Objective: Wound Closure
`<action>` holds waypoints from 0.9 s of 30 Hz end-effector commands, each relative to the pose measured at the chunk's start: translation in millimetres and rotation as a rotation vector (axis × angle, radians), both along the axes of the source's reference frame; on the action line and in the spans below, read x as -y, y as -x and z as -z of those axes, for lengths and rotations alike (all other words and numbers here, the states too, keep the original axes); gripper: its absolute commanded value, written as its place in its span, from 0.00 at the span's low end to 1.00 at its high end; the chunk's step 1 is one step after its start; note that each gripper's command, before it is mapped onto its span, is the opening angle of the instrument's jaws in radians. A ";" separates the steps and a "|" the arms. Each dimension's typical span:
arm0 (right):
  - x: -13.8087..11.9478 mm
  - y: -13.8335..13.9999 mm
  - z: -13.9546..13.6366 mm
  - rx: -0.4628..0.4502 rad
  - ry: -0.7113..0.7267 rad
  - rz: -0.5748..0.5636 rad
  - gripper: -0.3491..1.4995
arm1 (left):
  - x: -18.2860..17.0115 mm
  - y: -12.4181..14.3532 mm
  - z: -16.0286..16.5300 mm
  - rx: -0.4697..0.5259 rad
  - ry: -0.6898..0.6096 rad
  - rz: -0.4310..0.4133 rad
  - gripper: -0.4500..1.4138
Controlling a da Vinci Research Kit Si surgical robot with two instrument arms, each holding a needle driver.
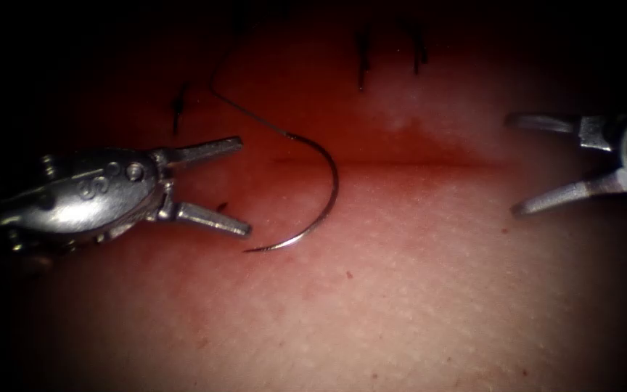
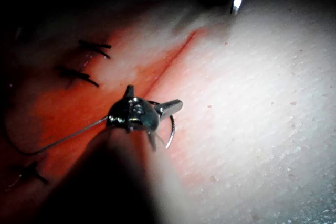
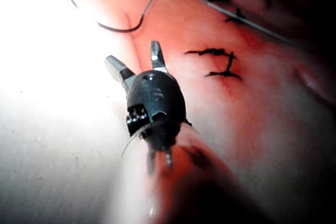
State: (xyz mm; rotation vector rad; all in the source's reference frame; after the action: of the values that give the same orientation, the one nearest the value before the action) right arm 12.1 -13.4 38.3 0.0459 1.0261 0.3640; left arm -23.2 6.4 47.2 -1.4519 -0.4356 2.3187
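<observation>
Needle [image 1: 321, 196] lies loose on the tissue [image 1: 415, 290], across the left end of the cut [image 1: 400, 162], thread [image 1: 244, 109] trailing from its upper end. Left tool [image 1: 244, 187], jaws open, empty, just beside the needle. Right tool [image 1: 511, 165], jaws open, empty, past the cut's right end. Stitches [image 1: 363, 62] above the cut.

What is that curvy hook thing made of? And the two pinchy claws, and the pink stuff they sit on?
The needle looks like thin polished steel: dark with a bright glint, lying loose across the cut, held by neither tool. The left tool and right tool look like shiny silver metal, both with jaws open and empty. The tissue looks soft and moist, pale pink with fine pores. The thread is likely a dark fine strand.
</observation>
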 end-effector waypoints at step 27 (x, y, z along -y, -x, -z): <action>-0.3 -0.8 -0.3 0.008 -0.031 -0.004 0.65 | 1.0 4.5 -4.2 -0.167 -0.160 -0.033 0.57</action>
State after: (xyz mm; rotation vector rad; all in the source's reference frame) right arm 11.9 -13.4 38.3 0.0709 1.0056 0.3819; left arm -27.1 5.0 51.3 -1.1473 -0.6020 2.3586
